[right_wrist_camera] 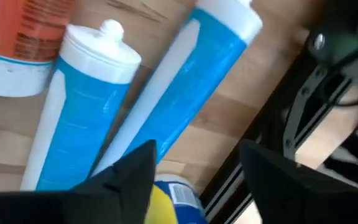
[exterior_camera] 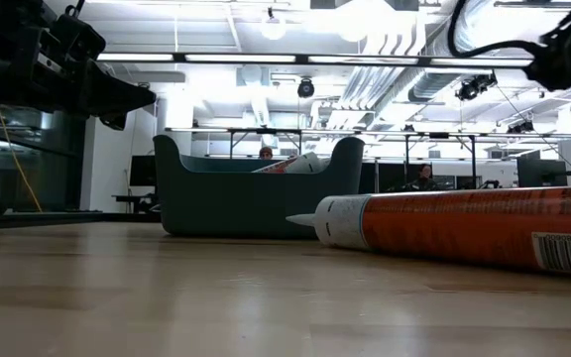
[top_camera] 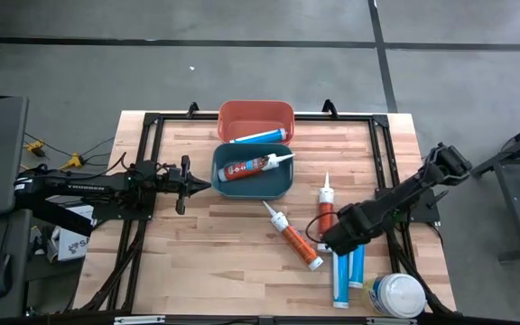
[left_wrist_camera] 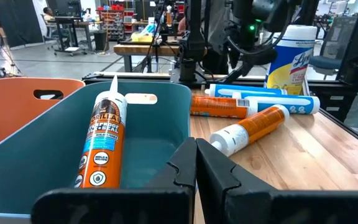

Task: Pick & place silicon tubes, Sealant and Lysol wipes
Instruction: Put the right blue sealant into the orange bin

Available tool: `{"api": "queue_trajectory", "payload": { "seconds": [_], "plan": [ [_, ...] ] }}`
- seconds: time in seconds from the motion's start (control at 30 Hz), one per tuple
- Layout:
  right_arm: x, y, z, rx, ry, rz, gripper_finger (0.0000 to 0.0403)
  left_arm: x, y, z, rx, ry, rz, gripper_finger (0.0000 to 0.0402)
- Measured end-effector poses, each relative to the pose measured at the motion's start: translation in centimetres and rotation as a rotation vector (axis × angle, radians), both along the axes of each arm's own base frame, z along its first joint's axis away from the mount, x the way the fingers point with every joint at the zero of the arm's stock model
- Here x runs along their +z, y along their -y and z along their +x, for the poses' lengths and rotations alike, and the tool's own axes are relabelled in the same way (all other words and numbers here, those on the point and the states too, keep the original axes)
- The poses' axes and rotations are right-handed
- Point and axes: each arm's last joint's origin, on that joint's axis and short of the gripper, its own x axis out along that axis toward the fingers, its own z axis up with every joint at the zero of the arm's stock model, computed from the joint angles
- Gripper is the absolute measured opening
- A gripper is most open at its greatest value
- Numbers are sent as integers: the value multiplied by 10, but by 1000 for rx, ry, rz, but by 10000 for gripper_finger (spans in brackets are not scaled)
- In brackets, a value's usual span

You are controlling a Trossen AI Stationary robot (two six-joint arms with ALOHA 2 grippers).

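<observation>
The right gripper [right_wrist_camera: 194,165] hangs with fingers spread wide above two slim blue-and-white plastic cartridges [right_wrist_camera: 160,106] lying side by side on the wooden counter [top_camera: 197,262]; the fat white-lidded Lysol wipes canister [top_camera: 395,295] stands just beyond them; closing could nudge both cartridges together or knock the canister; the left gripper [left_wrist_camera: 196,163], fingers pressed together, waits at the teal plastic bin [left_wrist_camera: 160,134].

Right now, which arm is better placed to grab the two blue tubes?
Right. The right gripper hangs open just above the blue tubes, while the left gripper, shut, hovers beside the blue bin.
</observation>
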Motion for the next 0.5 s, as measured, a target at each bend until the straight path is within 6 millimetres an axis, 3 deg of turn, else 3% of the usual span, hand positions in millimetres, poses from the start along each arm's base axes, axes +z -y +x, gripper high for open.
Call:
{"api": "queue_trajectory", "payload": {
  "seconds": [0.2,0.5],
  "plan": [
    [-11,-17,1,-114,10,-73,277,0,0,0,0,0,0,0],
    [-27,-31,3,-171,16,-161,278,-1,0,0,1,-7,-1,0]
  ]
}}
